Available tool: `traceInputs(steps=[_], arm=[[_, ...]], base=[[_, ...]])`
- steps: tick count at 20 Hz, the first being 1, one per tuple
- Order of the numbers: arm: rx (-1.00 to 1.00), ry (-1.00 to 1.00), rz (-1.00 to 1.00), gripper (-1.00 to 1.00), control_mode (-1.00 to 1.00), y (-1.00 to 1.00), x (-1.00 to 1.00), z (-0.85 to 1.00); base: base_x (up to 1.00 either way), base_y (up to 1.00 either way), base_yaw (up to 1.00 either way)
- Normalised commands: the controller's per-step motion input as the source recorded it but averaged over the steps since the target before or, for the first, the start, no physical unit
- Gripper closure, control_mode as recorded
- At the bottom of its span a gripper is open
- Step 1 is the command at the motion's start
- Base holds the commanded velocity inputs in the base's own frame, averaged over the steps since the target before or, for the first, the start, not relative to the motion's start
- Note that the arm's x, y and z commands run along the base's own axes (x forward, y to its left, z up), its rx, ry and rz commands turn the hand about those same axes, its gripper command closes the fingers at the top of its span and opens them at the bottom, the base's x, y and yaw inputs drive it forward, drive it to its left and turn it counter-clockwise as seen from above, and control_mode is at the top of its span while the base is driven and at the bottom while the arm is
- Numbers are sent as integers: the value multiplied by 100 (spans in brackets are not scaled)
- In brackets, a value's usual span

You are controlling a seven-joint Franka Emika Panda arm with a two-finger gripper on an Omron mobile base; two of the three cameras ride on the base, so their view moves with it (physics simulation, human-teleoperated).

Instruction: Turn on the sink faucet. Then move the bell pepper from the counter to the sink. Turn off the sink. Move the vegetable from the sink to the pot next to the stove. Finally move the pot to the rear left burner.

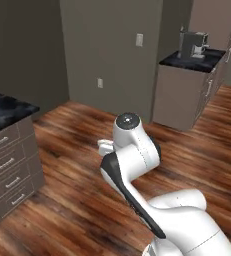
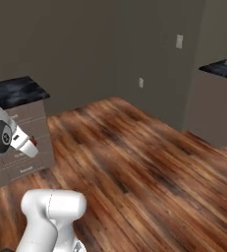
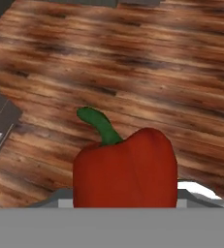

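The bell pepper (image 3: 125, 169) is bright red with a curved green stem and sits close up at the bottom of the hand view, over wooden floor. In the right base view it shows as a small red spot (image 2: 34, 142) at the tip of my gripper (image 2: 31, 144), which is shut on it; the rest is hidden behind the fingers. A black marble counter (image 1: 4, 111) on grey drawers stands at the left; it appears again (image 2: 14, 91) behind my hand. The sink, its faucet, the pot and the stove are out of view.
Wooden floor (image 1: 77, 200) spreads all around the arm. Grey drawer fronts (image 1: 9, 170) stand close on the left. A second cabinet (image 1: 179, 97) with a coffee machine (image 1: 193, 44) stands at the far right. Grey walls (image 2: 85, 49) close the back.
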Motion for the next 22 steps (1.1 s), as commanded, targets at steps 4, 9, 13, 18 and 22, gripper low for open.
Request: traceInputs(steps=[4, 9, 13, 18, 22], arm=[[0, 0, 0, 100, 100, 0, 0, 0], [0, 0, 0, 100, 100, 0, 0, 0], [0, 0, 0, 100, 100, 0, 0, 0], [0, 0, 0, 100, 100, 0, 0, 0], [0, 0, 0, 100, 100, 0, 0, 0]], base=[[0, -17, -47], [0, -15, -45], [1, -10, -44], [5, -11, -43], [7, -14, -42]])
